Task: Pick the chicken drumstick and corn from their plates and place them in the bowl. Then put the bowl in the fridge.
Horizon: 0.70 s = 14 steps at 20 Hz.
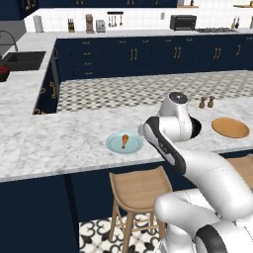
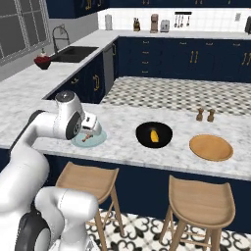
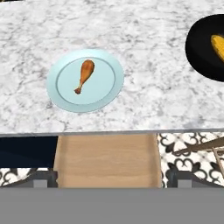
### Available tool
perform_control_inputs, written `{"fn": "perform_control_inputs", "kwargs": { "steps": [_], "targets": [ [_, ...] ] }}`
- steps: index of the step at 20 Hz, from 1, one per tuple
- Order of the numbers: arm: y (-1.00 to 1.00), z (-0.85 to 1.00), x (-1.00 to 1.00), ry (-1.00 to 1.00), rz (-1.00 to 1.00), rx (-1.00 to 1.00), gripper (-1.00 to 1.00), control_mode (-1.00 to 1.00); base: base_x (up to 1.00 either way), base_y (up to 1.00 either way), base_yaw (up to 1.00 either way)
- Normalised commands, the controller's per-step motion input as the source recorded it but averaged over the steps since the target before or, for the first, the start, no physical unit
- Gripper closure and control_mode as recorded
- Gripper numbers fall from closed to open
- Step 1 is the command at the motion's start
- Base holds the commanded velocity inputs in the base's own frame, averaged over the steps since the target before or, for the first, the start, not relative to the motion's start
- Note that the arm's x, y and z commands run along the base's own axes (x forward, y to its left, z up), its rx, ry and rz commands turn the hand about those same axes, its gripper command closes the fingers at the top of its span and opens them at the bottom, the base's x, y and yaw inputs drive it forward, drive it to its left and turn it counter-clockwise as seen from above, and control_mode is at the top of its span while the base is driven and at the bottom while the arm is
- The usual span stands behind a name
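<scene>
Corn (image 2: 154,136) already lies in the bowl (image 2: 143,138); the open, empty gripper (image 2: 88,128) hovers over the drumstick (image 3: 84,75) and must descend to grasp it

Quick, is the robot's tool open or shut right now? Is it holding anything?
Tool: open and holding nothing; the chicken drumstick lies on its light-blue plate.

The drumstick (image 3: 84,75) lies flat on the pale-blue plate (image 3: 61,96), near the tabletop's front edge. Right of it, the yellow corn (image 2: 154,136) lies in the black bowl (image 2: 143,136). Further right sits the wooden plate (image 2: 211,147).
</scene>
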Motion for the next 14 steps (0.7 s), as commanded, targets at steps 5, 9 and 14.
{"fn": "perform_control_inputs", "kwargs": {
  "steps": [5,9,14],
  "targets": [
    [0.67,-0.22,1.0,0.14,-0.04,0.0,-1.0,-1.0,0.0,0.0,0.0],
    [0.27,-0.46,1.0,0.2,-0.04,0.0,-1.0,-1.0,0.0,0.0,0.0],
    [0.17,-0.49,0.91,0.17,-0.04,0.0,-1.0,-1.0,0.0,0.0,0.0]
  ]
}}
